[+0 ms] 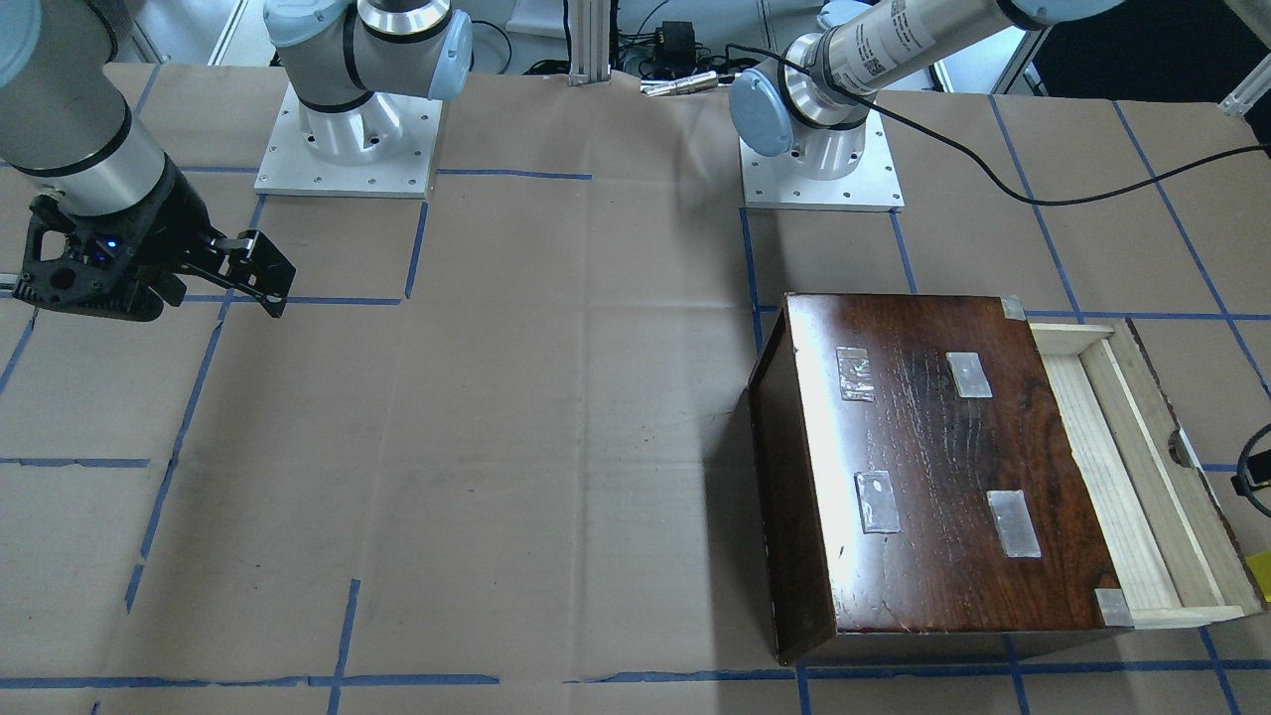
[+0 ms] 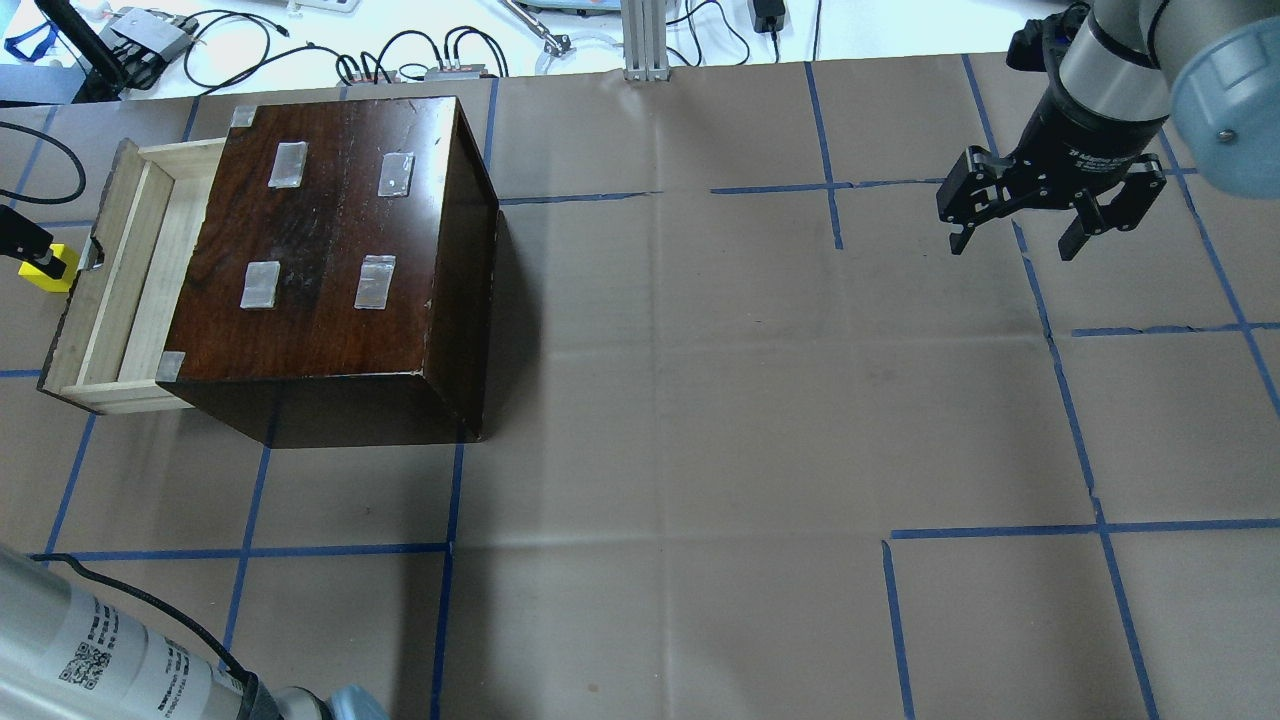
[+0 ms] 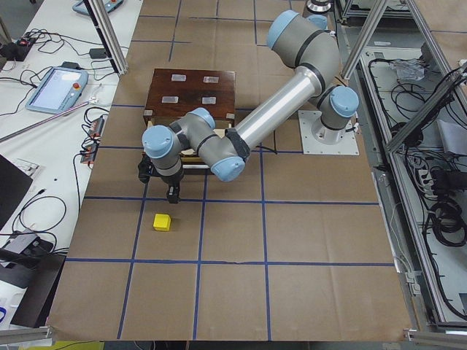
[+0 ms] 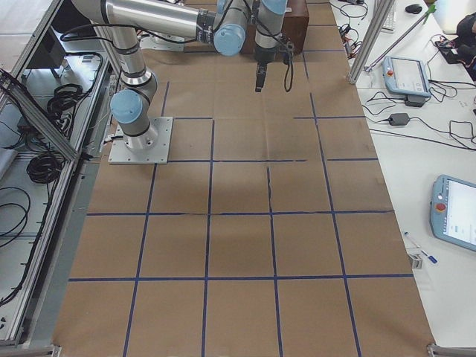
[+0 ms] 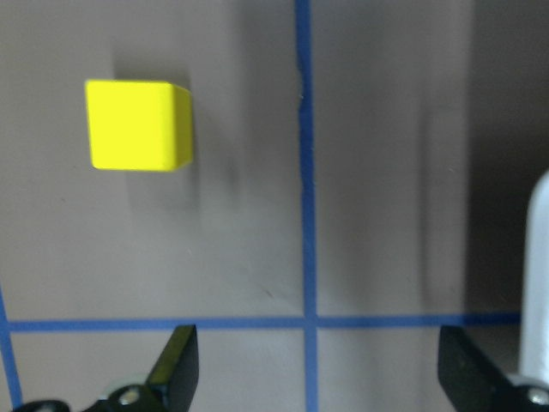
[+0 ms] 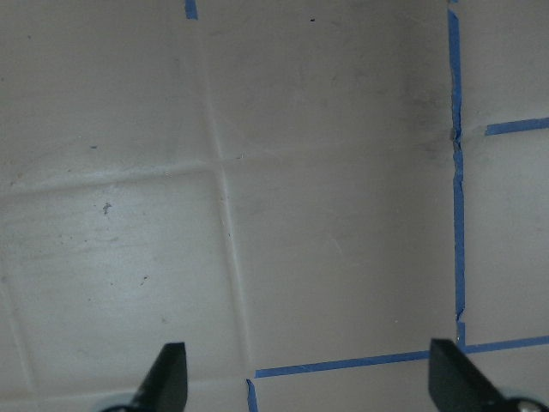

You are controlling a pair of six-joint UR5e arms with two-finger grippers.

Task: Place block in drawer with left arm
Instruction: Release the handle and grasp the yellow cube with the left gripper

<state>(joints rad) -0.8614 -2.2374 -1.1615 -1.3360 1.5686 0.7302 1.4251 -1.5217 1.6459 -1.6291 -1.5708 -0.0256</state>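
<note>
The yellow block (image 5: 137, 124) lies on the brown paper, apart from my left gripper (image 5: 317, 378), whose open, empty fingers (image 5: 176, 369) frame the lower edge of the wrist view. In the overhead view the block (image 2: 48, 268) sits just outside the front of the drawer (image 2: 110, 280), beside the left gripper (image 2: 20, 238) at the frame's left edge. The pale drawer is pulled out of the dark brown box (image 2: 330, 250) and holds nothing. The exterior left view shows the block (image 3: 162, 222) in front of the gripper (image 3: 171, 191). My right gripper (image 2: 1012, 245) hangs open and empty at the far right.
The box top carries several silvery tape patches (image 2: 375, 282). Blue tape lines (image 2: 340, 549) grid the paper-covered table. Cables and devices (image 2: 420, 70) line the far edge. The right gripper (image 6: 310, 382) sees only paper below it. The arm bases (image 1: 348, 139) stand on metal plates.
</note>
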